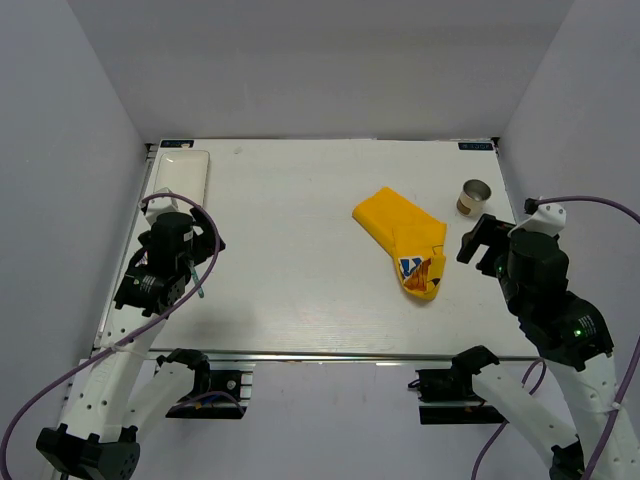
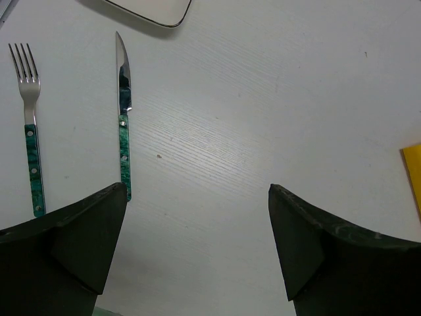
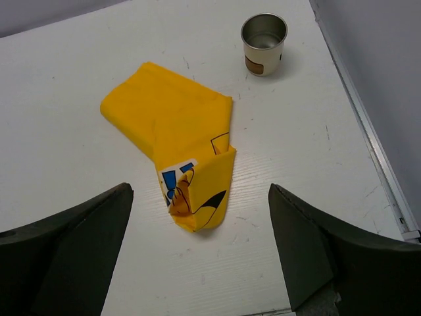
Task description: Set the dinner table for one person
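The white dinner table (image 1: 300, 290) holds a folded yellow cartoon-printed placemat cloth (image 1: 405, 240) right of centre. A metal cup (image 1: 474, 196) stands behind it to the right. A small white rectangular plate (image 1: 182, 172) lies at the far left corner. In the left wrist view a green-handled fork (image 2: 29, 125) and knife (image 2: 123, 112) lie side by side on the table, tips toward the plate's corner (image 2: 154, 10). My left gripper (image 2: 197, 250) is open and empty above the table beside the knife. My right gripper (image 3: 200, 250) is open and empty, just short of the cloth (image 3: 177, 141); the cup (image 3: 263, 43) is beyond.
Grey walls close the table on the left, back and right. A metal rail runs along the right edge (image 3: 375, 151). In the top view my left arm (image 1: 165, 260) hides most of the cutlery.
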